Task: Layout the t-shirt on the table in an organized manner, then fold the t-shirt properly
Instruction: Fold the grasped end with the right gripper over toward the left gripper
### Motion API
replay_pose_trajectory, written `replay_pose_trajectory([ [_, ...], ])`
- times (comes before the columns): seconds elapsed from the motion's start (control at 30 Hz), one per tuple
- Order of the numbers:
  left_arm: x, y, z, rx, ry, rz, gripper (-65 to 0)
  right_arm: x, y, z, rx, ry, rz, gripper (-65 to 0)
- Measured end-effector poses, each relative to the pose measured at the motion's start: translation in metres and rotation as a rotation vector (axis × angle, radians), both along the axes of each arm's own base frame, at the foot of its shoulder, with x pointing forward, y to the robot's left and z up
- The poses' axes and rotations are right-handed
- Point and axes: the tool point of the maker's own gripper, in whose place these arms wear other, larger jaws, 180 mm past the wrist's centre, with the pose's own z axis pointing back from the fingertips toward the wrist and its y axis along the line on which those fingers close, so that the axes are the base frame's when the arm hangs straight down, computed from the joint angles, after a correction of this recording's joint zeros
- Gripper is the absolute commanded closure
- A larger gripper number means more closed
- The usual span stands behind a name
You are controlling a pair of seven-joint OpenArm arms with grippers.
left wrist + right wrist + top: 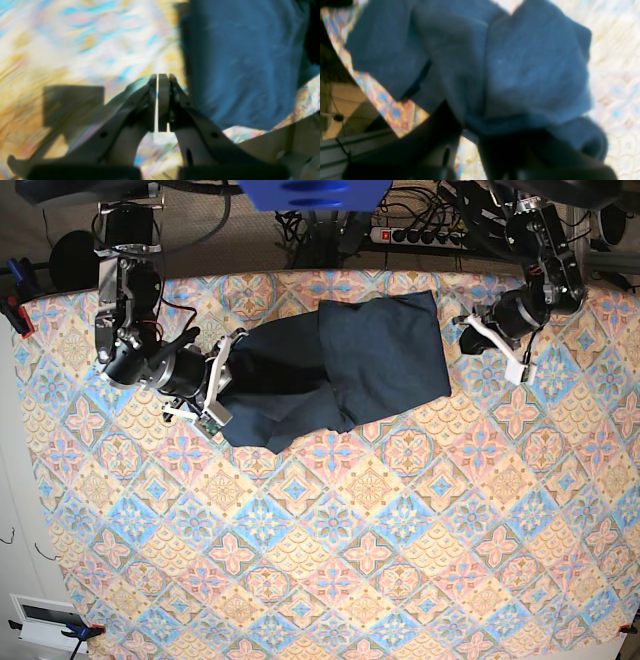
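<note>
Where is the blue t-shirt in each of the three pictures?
Left wrist view: the t-shirt fills the upper right, beside the shut left gripper, not touching it.
Right wrist view: it fills the middle and top, bunched down into the right gripper.
Base view: it lies rumpled at the upper middle, between both arms.
Shared landmark: the colourful tile-pattern table cloth under the shirt shows in all three.
</note>
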Motion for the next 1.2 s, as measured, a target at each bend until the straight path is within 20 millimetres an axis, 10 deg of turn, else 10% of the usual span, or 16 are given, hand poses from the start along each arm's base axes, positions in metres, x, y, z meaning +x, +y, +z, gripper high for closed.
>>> replay_pose_trajectory([
  [0.27, 0.004, -0.023, -0.027, -0.072, 0.036, 0.017, 0.0, -0.022, 0.080, 0.013, 0.144, -0.008, 0.168, -0.2],
  [0.7, 0.013, -0.037, -0.028, -0.116, 0.019, 0.038, 0.0, -0.006, 0.119, 0.018, 0.012, -0.147, 0.280, -0.2],
  [1.2, 0.017, -0.036, -0.027, -0.121, -0.004, 0.053, 0.0, -0.045, 0.175, -0.049, -0.457, -0.322, 0.678, -0.4],
])
